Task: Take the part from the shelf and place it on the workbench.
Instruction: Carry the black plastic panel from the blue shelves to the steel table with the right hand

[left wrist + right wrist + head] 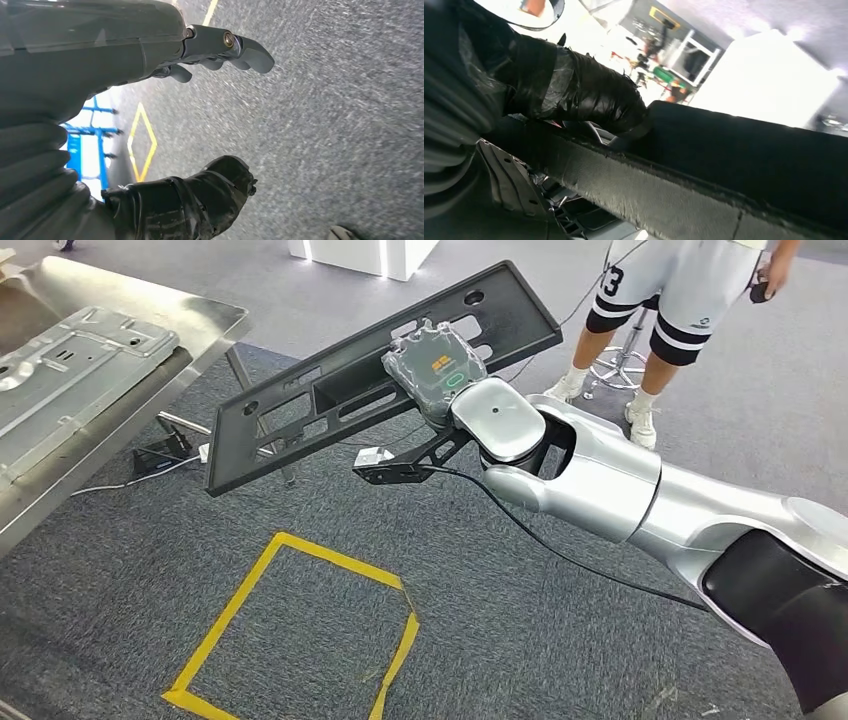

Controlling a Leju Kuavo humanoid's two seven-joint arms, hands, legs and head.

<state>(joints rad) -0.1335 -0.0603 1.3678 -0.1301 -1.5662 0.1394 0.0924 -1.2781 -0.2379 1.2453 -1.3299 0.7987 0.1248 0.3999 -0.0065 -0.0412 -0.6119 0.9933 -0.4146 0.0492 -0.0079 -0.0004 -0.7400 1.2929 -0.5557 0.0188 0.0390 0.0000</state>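
From the head view my right hand [437,372] is clamped on the black part [385,375], a long flat panel carried in the air over the grey carpet [500,620] with its yellow tape square [300,625]. The panel's long axis runs from low on my left up toward the far right, and its low end points at the metal workbench [190,315] (sheet-metal pieces already lie there), so I judge the move is a swing to my left. The right arm is the nearer one; my left hand [220,50] hangs over the floor, fingers loosely curled on nothing. The right wrist view adds the taped thumb [589,97] pressed on the panel's edge. Beyond, a person [680,300] stands.
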